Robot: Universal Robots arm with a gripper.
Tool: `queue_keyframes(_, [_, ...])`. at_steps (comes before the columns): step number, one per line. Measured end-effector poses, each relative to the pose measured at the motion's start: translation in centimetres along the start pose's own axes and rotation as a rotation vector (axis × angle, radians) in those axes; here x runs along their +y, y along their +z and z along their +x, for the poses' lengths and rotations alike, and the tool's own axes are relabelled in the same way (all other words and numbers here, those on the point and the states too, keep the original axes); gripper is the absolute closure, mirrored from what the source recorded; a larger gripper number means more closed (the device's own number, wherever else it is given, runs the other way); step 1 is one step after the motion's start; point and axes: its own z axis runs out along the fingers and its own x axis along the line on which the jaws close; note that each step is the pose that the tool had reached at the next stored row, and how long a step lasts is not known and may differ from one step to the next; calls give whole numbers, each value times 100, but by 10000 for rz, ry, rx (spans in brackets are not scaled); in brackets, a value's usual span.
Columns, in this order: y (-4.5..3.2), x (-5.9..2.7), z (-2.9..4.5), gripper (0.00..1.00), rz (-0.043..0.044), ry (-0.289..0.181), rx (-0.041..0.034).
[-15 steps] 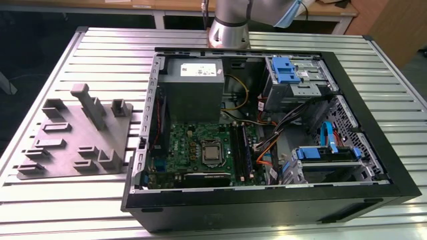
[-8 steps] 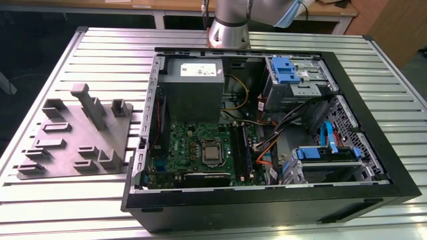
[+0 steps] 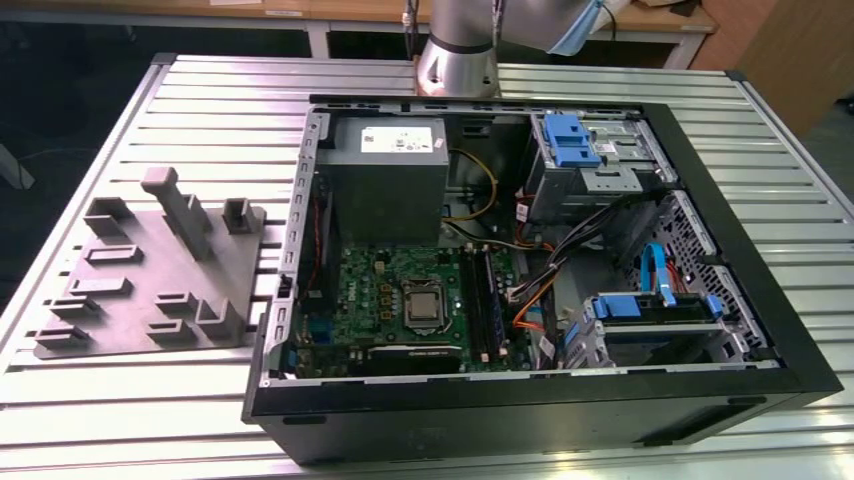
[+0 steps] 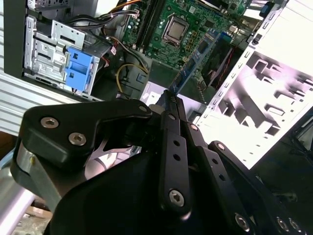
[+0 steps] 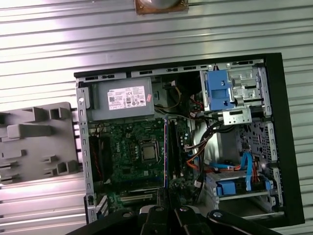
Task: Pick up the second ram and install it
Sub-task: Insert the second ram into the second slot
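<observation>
Exterior view gives me the whole layout: the open case (image 3: 534,395) lies on the slatted table (image 3: 200,100), with the arm's base (image 3: 461,50) at its twelve o'clock and the grey fixture (image 3: 134,300) at its nine, close to the case wall. Inside, the power supply (image 3: 387,170) sits at eleven, a blue-bracketed drive cage (image 3: 567,140) at one and the motherboard (image 3: 387,290) at seven. Cables (image 3: 534,285) crowd the strip at three o'clock of the processor (image 3: 424,305), between board and cages. The second wrist view brings me the gripper (image 4: 169,98): its fingers are pressed together, pinching one end of the ram (image 4: 196,61), which sticks out tilted over the open case. In the first wrist view I see that ram (image 5: 166,152) edge-on, a thin blue line running from the gripper (image 5: 165,193) along the memory slots (image 5: 173,142). I cannot tell how high it hangs above them. The power supply's white label (image 5: 128,98) carries print that I cannot make out.
</observation>
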Motion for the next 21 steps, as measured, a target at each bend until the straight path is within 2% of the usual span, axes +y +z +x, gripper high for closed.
queue_keyframes(21, [268,-11,-25,89,-4,-191,11])
